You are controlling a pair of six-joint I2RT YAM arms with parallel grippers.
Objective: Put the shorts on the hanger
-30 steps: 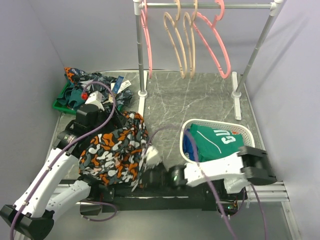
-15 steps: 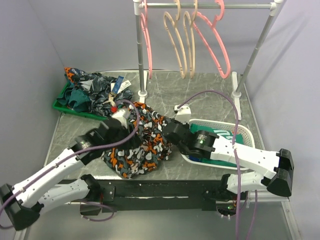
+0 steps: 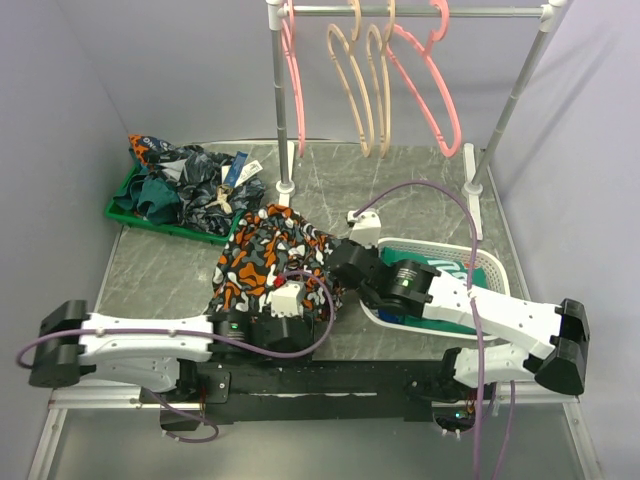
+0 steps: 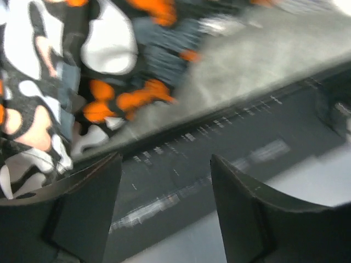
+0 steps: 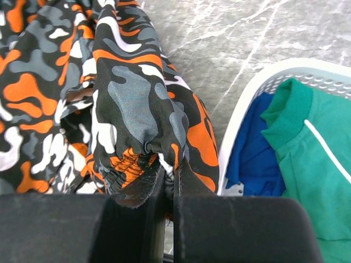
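The right gripper pinches a fold of the camouflage shorts, heaped mid-table just left of the white basket. The left gripper gapes empty at their near edge. The pink hangers hang on the far rack.

A robotics lab test cell is shown, not a lived-in room. A small marble-patterned table is boxed in on 3 sides by plain lavender-grey panels. 2 white robot arms, the left arm and the right arm, are bolted to a black rail at the near edge, and purple cables are looped loosely along them. A small metal garment rail is stood on the tabletop at the back and hung with pink hangers and beige hangers. Clothes are heaped in a green tray and a white basket, both set on the table.
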